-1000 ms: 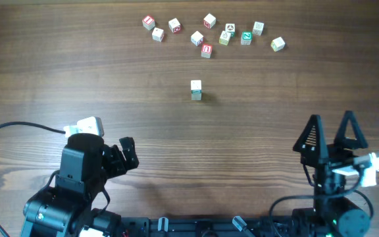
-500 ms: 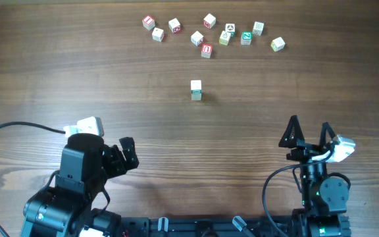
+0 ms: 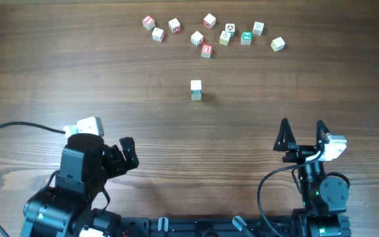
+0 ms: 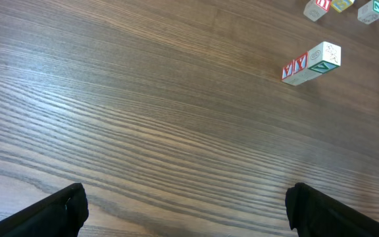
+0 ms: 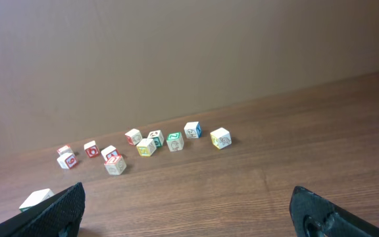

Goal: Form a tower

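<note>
The tower (image 3: pixel 196 90) is a short stack of two pale cubes standing alone mid-table. In the left wrist view the tower (image 4: pixel 311 64) shows red print on one cube and green print on the other, far ahead and to the right. In the right wrist view only the tower's white top (image 5: pixel 37 198) shows, beside the left finger. My left gripper (image 3: pixel 118 157) is open near the front left, with only bare wood between the fingers of the left gripper (image 4: pixel 186 204). My right gripper (image 3: pixel 301 126) is open at the front right and holds nothing, as the right gripper (image 5: pixel 186 197) shows in its own view.
Several loose cubes (image 3: pixel 209 33) with red, green and blue print lie scattered along the far side, behind the tower. The same loose cubes (image 5: pixel 147 146) form a row in front of a plain wall. A black cable (image 3: pixel 18 127) curves in at the left.
My right arm has swung left and lowered, its open fingers now pointing toward the far cubes. The left arm and the tower have not moved.
</note>
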{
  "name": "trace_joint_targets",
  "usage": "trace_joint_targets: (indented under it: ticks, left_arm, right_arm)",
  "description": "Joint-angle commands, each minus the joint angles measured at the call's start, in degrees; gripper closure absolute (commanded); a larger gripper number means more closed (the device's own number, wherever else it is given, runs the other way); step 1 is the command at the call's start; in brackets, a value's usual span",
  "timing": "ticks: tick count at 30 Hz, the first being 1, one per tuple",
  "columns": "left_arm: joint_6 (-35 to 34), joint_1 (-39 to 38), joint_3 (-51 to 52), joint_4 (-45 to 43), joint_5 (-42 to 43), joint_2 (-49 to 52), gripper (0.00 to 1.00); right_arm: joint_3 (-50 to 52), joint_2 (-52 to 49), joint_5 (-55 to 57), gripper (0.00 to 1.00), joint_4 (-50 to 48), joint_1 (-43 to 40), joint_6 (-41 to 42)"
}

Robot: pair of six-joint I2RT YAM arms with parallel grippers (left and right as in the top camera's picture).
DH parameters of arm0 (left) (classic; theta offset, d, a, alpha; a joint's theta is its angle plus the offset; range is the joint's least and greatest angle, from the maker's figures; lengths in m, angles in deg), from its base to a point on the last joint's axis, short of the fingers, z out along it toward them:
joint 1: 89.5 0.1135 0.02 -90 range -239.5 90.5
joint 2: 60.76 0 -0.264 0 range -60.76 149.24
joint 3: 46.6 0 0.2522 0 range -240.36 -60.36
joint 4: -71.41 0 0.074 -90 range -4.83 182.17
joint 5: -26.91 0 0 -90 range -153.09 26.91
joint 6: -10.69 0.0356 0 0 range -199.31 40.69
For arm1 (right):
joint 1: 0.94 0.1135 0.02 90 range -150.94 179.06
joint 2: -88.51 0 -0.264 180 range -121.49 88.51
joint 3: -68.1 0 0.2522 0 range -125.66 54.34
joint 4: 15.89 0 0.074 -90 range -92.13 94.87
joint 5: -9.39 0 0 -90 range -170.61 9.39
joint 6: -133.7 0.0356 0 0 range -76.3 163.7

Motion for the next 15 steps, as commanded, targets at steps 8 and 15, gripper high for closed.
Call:
trace_joint_targets:
  ticks: [8, 15]
  left_arm:
    - [1.8, -1.9, 0.1, 3.8, -1.8, -0.8, 0.00]
    - [8.7, -4.0, 6.8, -14.8, -4.8, -10.4, 0.00]
  right_arm:
    - [0.0, 0.4, -1.1, 0.00, -0.3, 0.0, -1.1]
    - [0.0, 0.4, -1.1, 0.00, -0.3, 0.0, -1.1]
